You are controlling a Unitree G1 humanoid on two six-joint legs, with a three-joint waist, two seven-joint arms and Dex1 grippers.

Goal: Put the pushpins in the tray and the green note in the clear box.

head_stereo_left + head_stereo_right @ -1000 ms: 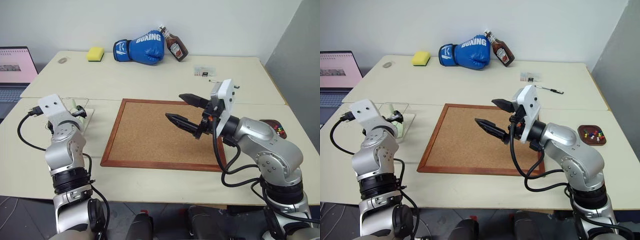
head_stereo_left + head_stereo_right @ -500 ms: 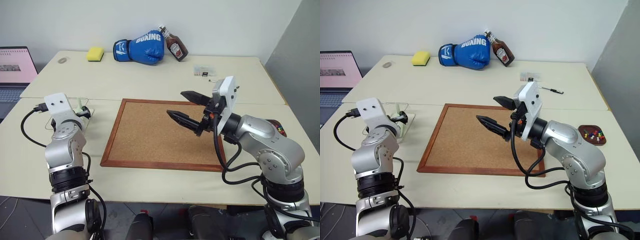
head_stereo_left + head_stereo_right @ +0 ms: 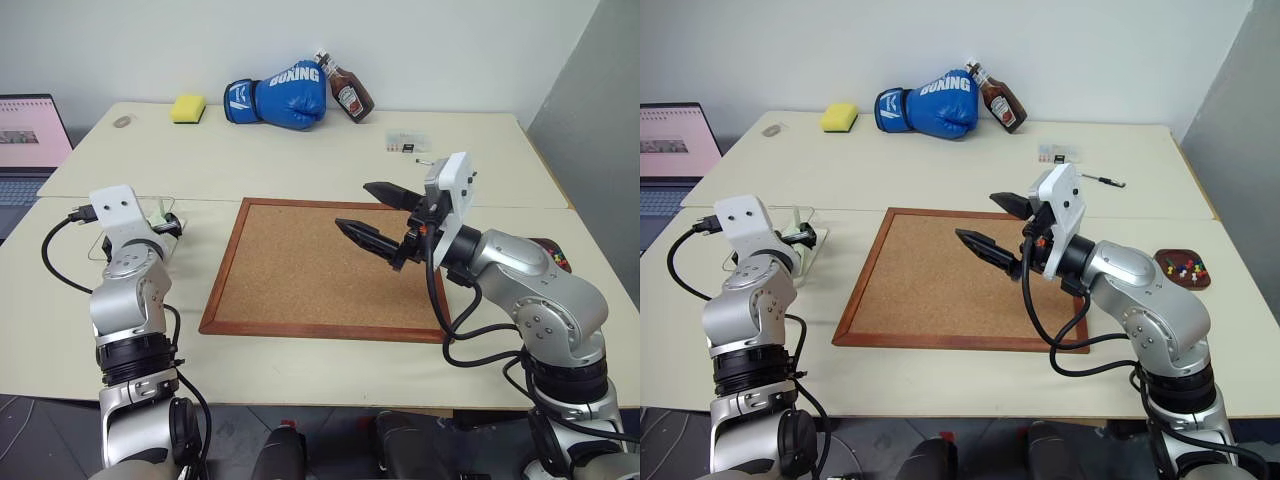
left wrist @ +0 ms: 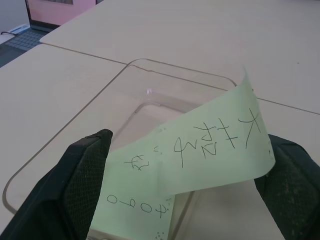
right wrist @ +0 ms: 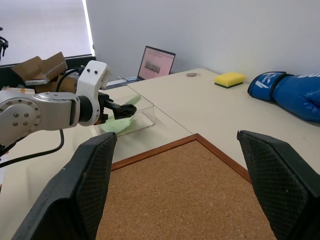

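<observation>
Green note (image 4: 200,152) over clear box (image 4: 75,127)

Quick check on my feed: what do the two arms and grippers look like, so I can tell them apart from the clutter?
Both arms are silver-grey metal with rounded joint housings and black collars. Each wrist carries a white boxy camera block, and loose black cables loop along each arm. The left gripper and right gripper each have two black tapered fingers with cross-hatched inner pads.

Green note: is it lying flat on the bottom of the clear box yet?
No. In the left wrist view the green note arches up between the open left hand's fingers, over the clear box, not lying flat inside it.
</observation>
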